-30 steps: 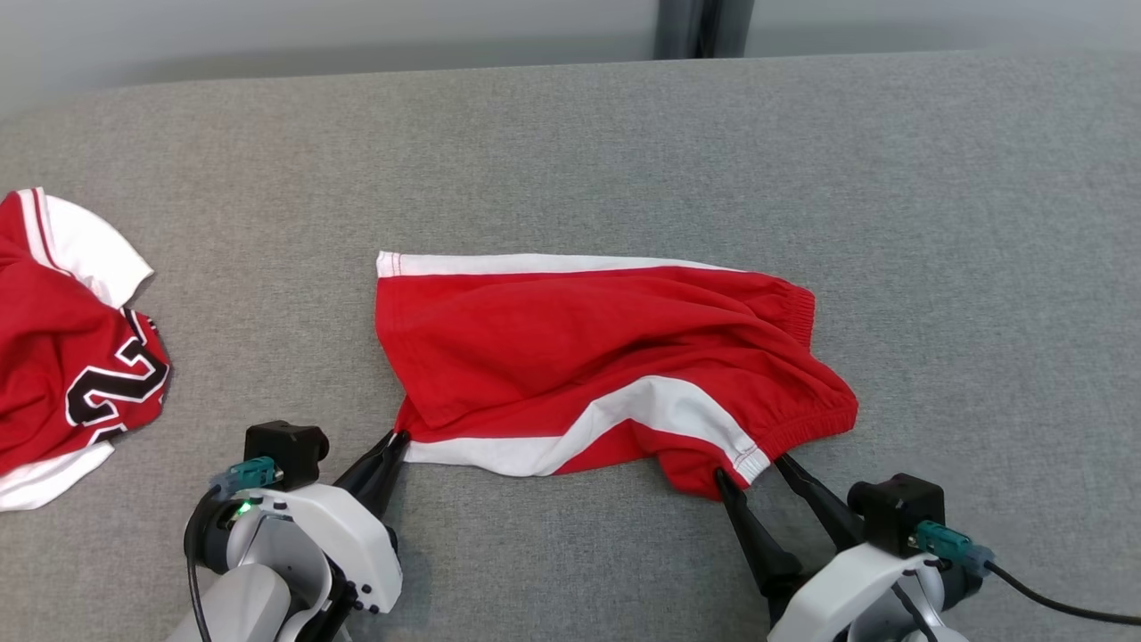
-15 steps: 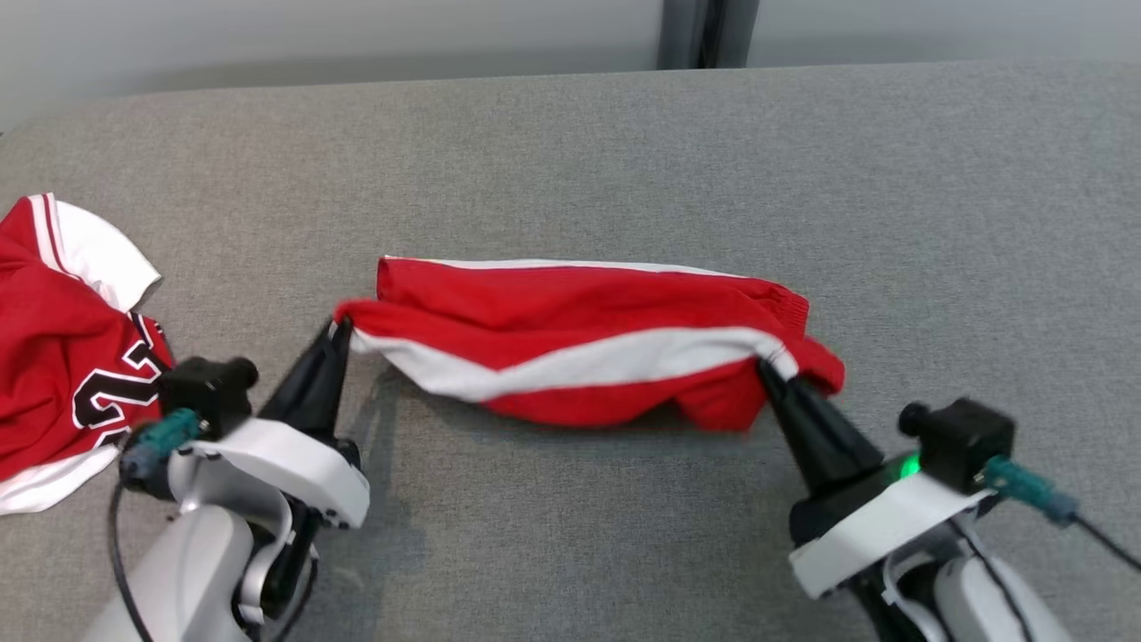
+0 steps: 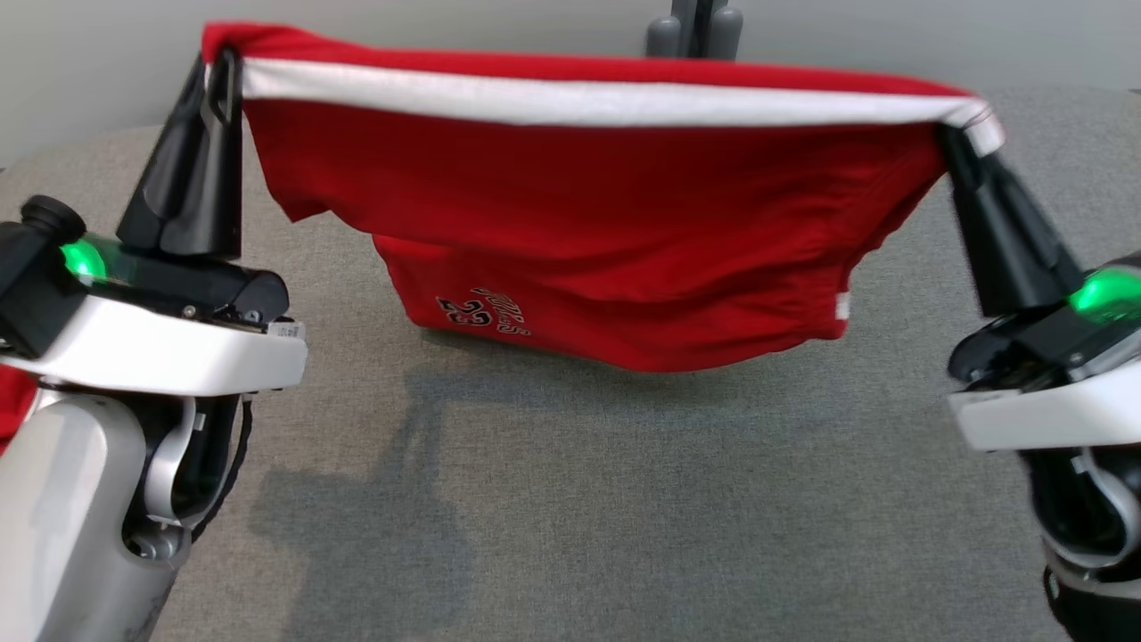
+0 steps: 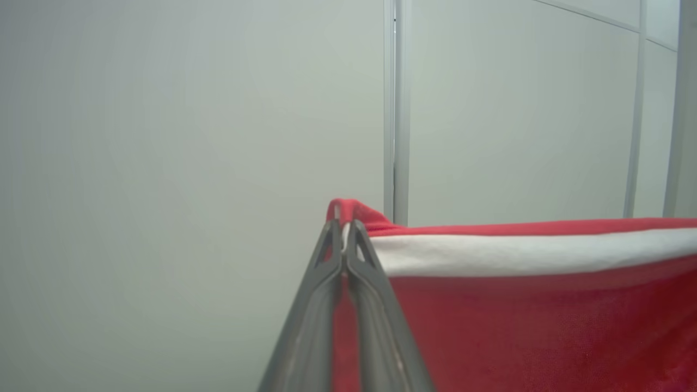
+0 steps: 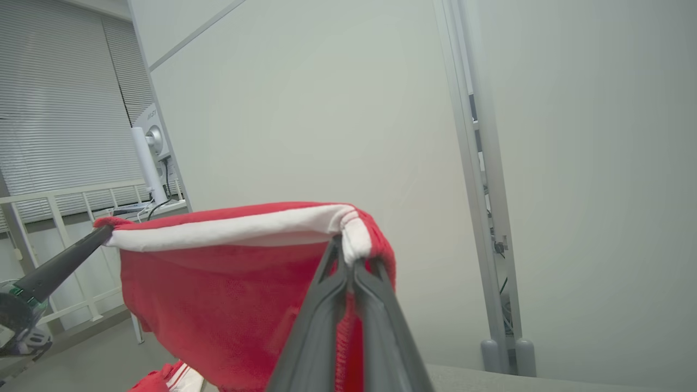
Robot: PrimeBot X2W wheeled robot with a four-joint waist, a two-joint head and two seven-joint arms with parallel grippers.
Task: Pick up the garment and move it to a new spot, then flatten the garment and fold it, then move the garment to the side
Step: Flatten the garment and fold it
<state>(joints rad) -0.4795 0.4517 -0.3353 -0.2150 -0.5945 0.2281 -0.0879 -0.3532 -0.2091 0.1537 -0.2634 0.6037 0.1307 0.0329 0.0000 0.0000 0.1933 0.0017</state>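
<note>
The garment [image 3: 606, 223], red shorts with a white stripe along the top and a small number print low on the front, hangs spread above the grey table [image 3: 624, 499]. My left gripper [image 3: 218, 62] is shut on its upper left corner. My right gripper [image 3: 956, 134] is shut on its upper right corner. The cloth is pulled nearly taut between them, and its lower edge hangs close to the table. In the left wrist view the left gripper [image 4: 343, 226] pinches the garment [image 4: 517, 316]. In the right wrist view the right gripper [image 5: 346, 256] pinches the garment [image 5: 218, 294].
A sliver of a second red jersey [image 3: 11, 401] lies at the table's far left, behind my left arm. A grey post [image 3: 695, 27] stands behind the table's far edge against a pale wall. A monitor [image 5: 150, 136] and railing show off to the side.
The right gripper closed on the shorts' corner. Both grippers then rose and moved apart, lifting the shorts off the table and spreading them. The head camera also shifted.
</note>
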